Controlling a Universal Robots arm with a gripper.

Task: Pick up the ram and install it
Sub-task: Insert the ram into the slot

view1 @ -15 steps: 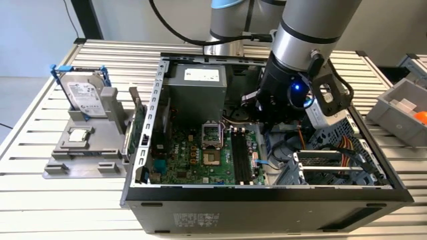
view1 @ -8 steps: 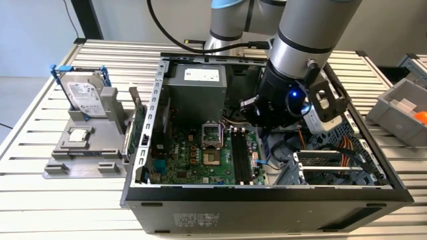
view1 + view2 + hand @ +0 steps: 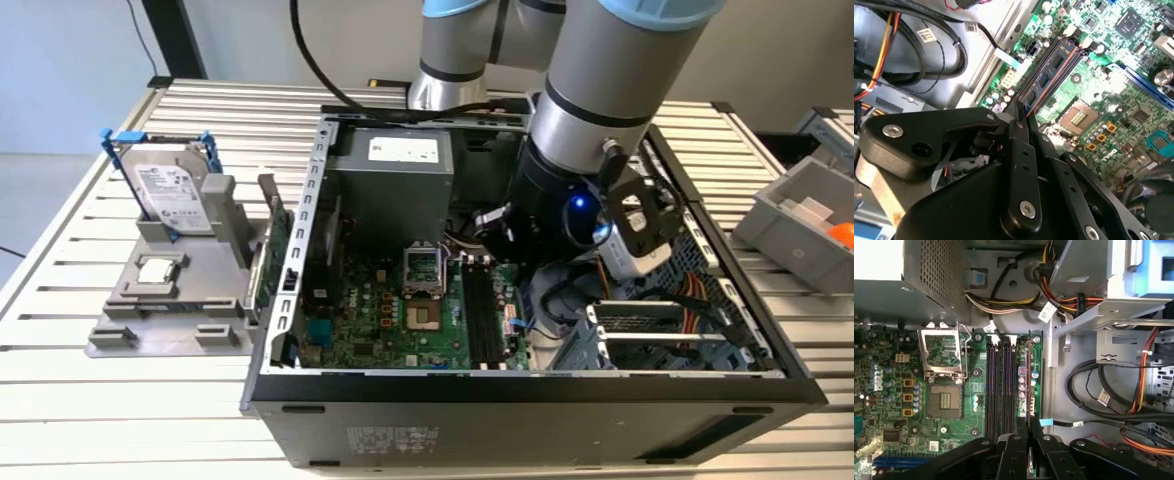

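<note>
The ram point(image 3: 1029, 377) was seen edge-on, held above the board toward the case's bare metal side, right beside the empty slots point(image 3: 1001, 385) on the motherboard point(image 3: 949, 450). The fingers point(image 3: 1030, 437) were clamped shut on its near end, pretty much down inside the open PC case point(image 3: 287, 300).

In the exterior view the arm point(image 3: 601, 110) hides the fingers, and the arm is cut off by the picture's top edge. In the first wrist view the ram point(image 3: 1029, 385) shows only as a thin edge-on line whose near end vanishes behind the fingers point(image 3: 1046, 455). It is not yet seated in a slot.
</note>
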